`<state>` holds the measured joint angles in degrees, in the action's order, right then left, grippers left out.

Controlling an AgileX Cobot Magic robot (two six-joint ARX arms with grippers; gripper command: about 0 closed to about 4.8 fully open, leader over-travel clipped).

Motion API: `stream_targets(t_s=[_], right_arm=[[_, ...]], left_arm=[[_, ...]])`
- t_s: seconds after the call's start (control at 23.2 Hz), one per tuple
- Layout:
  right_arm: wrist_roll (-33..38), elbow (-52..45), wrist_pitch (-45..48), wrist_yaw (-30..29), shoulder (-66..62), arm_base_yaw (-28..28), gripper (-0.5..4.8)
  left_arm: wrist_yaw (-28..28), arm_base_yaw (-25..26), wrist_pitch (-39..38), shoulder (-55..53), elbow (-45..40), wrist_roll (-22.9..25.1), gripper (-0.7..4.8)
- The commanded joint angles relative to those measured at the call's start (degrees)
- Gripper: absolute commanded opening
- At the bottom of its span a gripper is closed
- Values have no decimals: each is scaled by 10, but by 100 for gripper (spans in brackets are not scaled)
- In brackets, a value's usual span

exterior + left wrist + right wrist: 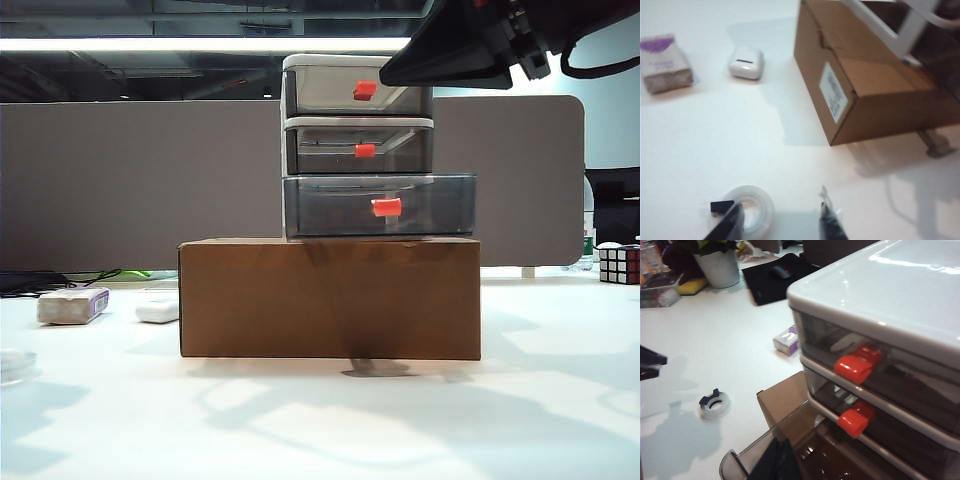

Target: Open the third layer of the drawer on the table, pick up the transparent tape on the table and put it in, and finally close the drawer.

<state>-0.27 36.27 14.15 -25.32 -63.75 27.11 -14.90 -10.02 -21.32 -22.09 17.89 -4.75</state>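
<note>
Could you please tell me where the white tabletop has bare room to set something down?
The broad bare stretch of white table in front of the brown cardboard box is free. Left is more crowded: clear tape roll, small white oval case, white-and-purple wrapped block.

Smoky-grey drawer (360,150) with red-orange handles, brown cardboard box (330,298), white table (320,420), clear transparent tape (751,209).

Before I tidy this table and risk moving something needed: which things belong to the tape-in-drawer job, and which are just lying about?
Job:
smoky-grey three-tier plastic drawer unit
its lowest tray, pulled out
clear round tape roll on the white table
brown cardboard box under the unit

Lying about:
white-and-purple wrapped block
small white oval case
colour-tiled puzzle cube
</note>
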Motion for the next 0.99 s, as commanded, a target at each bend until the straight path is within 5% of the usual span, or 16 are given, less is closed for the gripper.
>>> stream_targets(t_s=[0.04, 0.09, 0.13, 0.43, 0.99], right_arm=[[3, 3, -7, -8, 2, 6, -5], [3, 3, -12, -20, 2, 6, -5], [3, 3, -16, -22, 2, 6, -5], [3, 3, -22, -35, 2, 6, -5], [3, 3, -21, -44, 1, 6, -5]], left_arm=[[-74, 56, 94, -2, -51, 75, 326], [-75, 67, 120, -2, -71, 88, 446], [-76, 70, 139, -2, -84, 90, 471], [9, 69, 184, -2, -138, 68, 470], [5, 52, 241, -59, -174, 102, 461]])
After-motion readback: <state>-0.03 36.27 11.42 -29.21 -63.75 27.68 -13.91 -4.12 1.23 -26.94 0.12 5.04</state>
